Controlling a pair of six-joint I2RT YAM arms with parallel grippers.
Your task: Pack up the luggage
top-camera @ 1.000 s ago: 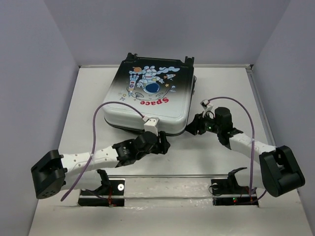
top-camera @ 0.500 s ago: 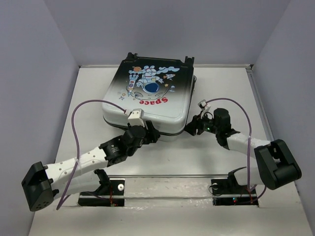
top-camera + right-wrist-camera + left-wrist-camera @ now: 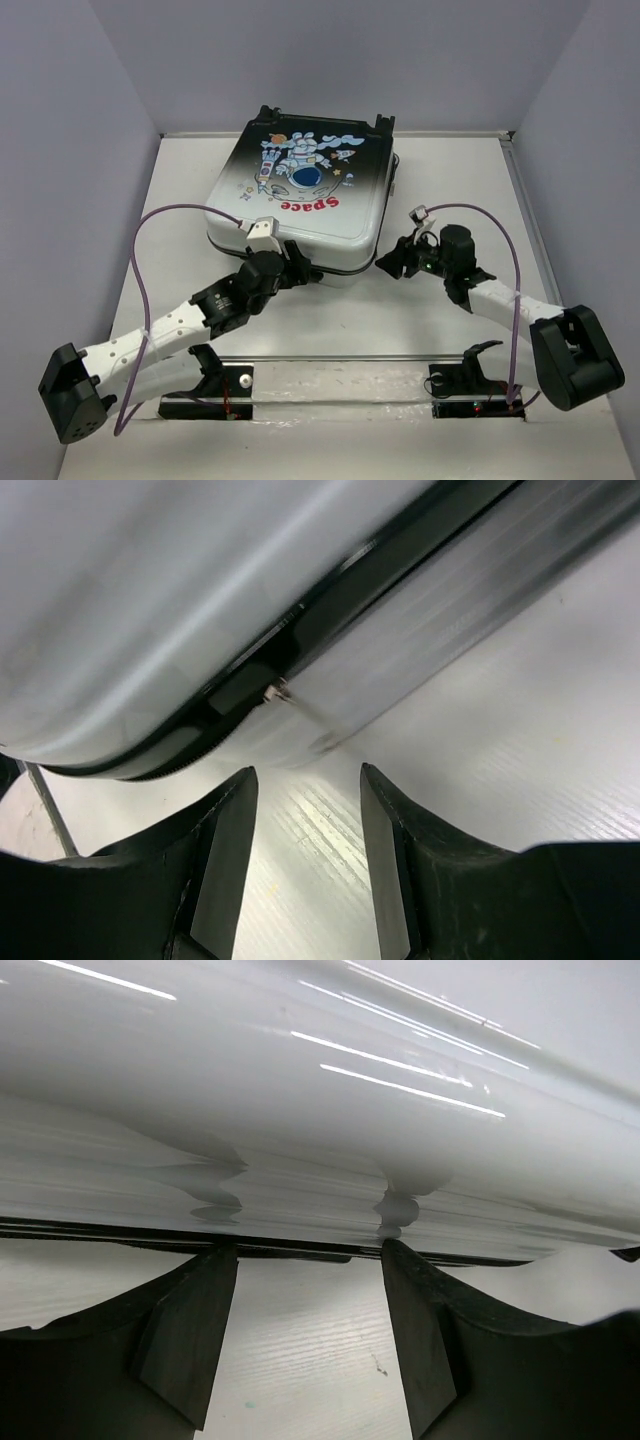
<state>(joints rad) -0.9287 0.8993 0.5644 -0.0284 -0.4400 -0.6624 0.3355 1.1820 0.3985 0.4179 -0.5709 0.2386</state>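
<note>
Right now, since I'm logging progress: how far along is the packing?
Done, apparently: the suitcase lies flat with its lid down. In hand: the left gripper is open at the seam on the near edge, and the right gripper is open facing a small zipper pull. Left: probably closing the zipper; whether the seam is already zipped cannot be told.

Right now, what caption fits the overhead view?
Left tool and right tool, both open, face the closed luggage's near side.

Luggage (image 3: 300, 195) on table (image 3: 455, 180), left jaws and right jaws at its near edge.
</note>
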